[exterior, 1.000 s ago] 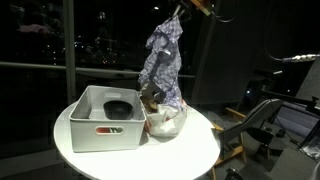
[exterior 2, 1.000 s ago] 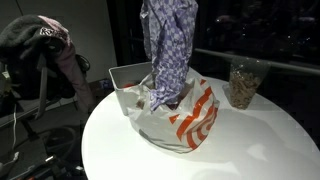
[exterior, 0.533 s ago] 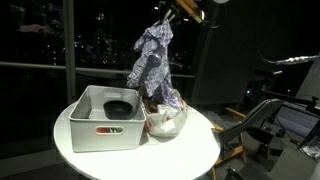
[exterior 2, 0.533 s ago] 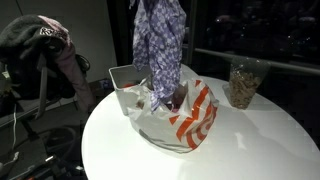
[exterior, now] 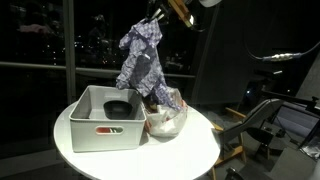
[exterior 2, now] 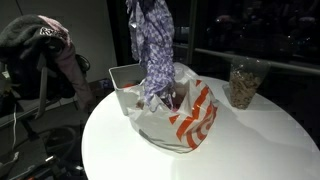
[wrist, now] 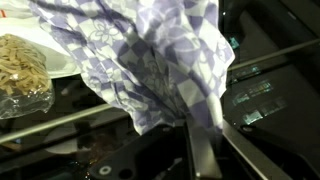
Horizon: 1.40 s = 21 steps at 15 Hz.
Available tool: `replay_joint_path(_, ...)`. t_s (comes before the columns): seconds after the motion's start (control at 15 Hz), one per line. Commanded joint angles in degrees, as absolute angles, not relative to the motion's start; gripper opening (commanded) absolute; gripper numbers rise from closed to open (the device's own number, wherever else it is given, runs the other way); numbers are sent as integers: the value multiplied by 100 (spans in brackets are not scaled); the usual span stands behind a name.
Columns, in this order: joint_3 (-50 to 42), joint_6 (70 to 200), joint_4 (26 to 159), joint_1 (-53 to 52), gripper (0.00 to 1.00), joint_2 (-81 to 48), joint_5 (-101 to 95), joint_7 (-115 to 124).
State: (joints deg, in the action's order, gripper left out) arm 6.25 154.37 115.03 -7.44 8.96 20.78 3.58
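The checked cloth (exterior: 142, 60) hangs from the gripper (exterior: 156, 10) high above the round white table (exterior: 195, 150). Its long axis runs almost vertical, leaning a little so that the top sits toward the window side. Its lower end comes down to the open mouth of the plastic bag (exterior: 166, 120); whether it touches the bag's contents cannot be told. So the cloth lies straight below the tool, with the bag directly under it.

The gripper is closed to nearly its tightest, pinching 1 bunched top corner of the cloth (wrist: 150, 60), as the wrist view shows.

The fabric is thin and limp, a blue and white check, falling in loose folds (exterior 2: 155, 50). The bag (exterior 2: 190, 120) is crinkly and translucent with orange print. A rigid white bin (exterior: 100, 128) touches the bag and stands at the table's edge, holding 1 dark bowl (exterior: 118, 108). A clear bag (exterior 2: 242, 85) stands near the far edge.
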Motion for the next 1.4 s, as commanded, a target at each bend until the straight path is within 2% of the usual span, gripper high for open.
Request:
replay_joint_path(0.0, 469, 15536, 11246, -917, 1, 725, 2820, -399)
replay_joint_path(0.93, -301, 16288, 12681, -60, 2, 1394, 3217, -36)
replay_joint_path(1.33, -206, 15653, 13406, 115, 2, 1728, 2152, 440)
